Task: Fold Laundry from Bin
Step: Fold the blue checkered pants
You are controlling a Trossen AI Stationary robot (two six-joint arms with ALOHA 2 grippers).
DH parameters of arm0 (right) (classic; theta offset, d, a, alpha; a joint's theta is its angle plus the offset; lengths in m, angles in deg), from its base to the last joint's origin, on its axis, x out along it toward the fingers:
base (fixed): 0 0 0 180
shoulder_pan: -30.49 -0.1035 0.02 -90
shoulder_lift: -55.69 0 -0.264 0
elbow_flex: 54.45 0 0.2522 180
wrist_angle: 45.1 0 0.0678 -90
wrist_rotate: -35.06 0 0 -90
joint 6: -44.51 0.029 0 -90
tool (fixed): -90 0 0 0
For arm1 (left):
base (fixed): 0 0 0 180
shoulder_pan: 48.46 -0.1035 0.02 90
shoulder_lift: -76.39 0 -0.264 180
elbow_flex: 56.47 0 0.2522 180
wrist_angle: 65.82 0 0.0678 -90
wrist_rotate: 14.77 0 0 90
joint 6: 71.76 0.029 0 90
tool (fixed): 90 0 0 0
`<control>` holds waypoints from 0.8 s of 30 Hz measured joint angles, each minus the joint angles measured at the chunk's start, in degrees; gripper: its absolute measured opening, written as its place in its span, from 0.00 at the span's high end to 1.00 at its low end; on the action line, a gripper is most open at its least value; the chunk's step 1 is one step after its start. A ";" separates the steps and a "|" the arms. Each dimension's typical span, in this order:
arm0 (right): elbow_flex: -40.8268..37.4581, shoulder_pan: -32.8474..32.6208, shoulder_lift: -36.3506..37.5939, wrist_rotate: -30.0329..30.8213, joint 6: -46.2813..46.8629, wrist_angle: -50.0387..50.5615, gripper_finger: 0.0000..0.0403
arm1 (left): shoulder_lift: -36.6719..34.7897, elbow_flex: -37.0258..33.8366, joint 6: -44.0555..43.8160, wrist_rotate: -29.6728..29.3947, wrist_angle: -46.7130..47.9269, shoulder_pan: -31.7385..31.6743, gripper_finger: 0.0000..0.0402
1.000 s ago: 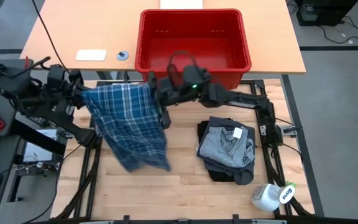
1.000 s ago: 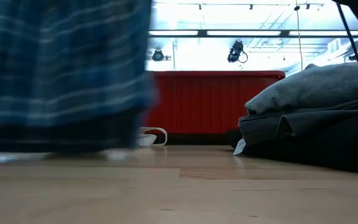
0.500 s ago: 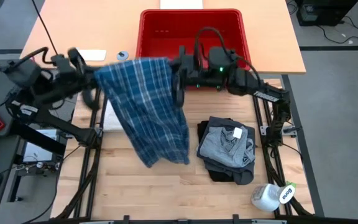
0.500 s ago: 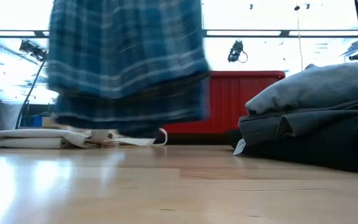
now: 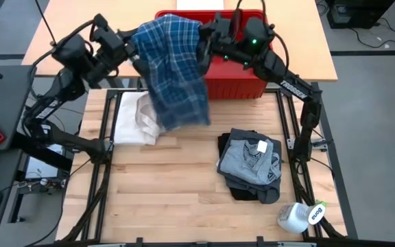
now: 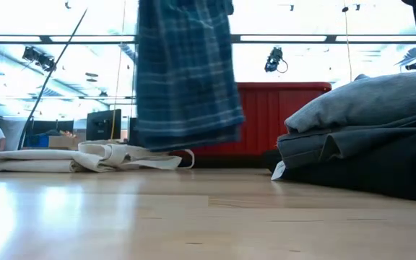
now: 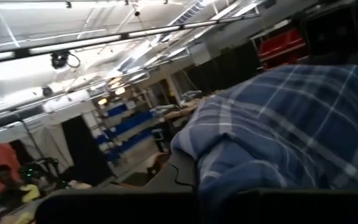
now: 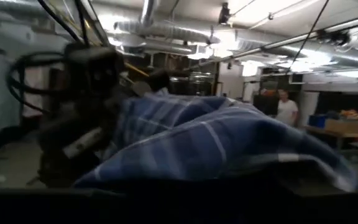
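The blue-and-white plaid shirt [image 5: 175, 65] hangs high between my two grippers, in front of the red bin [image 5: 245, 75] at the table's far edge. My left gripper [image 5: 134, 42] is shut on the shirt's left top end, my right gripper [image 5: 203, 40] on its right top end. In the low view the plaid shirt [image 6: 186, 79] hangs clear above the table. A light grey garment [image 5: 251, 159] lies folded on dark ones [image 5: 256, 189] at the right. My left gripper holds the plaid shirt's top edge at its left end [image 5: 140, 40], coming level from the table's left. The shirt hangs below it, clear of the table. My right gripper holds the shirt's top edge at its right end [image 5: 197, 38], coming level from the right. The cloth [image 8: 229, 143] bunches over its fingers and hides the contact.
A cream-white cloth with strap loops [image 5: 136, 118] lies on the table under the shirt's left side. A white spray bottle [image 5: 300, 216] lies at the near right corner. A person [image 8: 286, 107] stands far off in the room.
Both grippers have risen and gone toward the table's far edge, carrying the plaid shirt from high over the table's left middle up to in front of the bin. The shirt's lower edge has lifted clear, uncovering the cream-white cloth beneath.
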 joint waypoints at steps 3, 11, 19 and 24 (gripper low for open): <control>0.05 -0.01 0.26 -3.09 2.87 2.01 0.51 | 0.00 0.00 -2.88 3.95 0.86 -1.98 1.00; 0.02 -10.20 0.34 -0.71 4.13 24.40 0.52 | -1.76 0.02 -15.11 17.43 16.89 0.16 1.00; -0.20 -23.45 -0.88 6.81 13.58 38.44 0.54 | 0.77 0.00 -31.26 26.68 36.47 8.58 0.99; -0.22 -28.11 -2.08 9.42 16.11 42.08 0.54 | 2.98 0.00 -37.28 26.74 40.74 17.49 0.99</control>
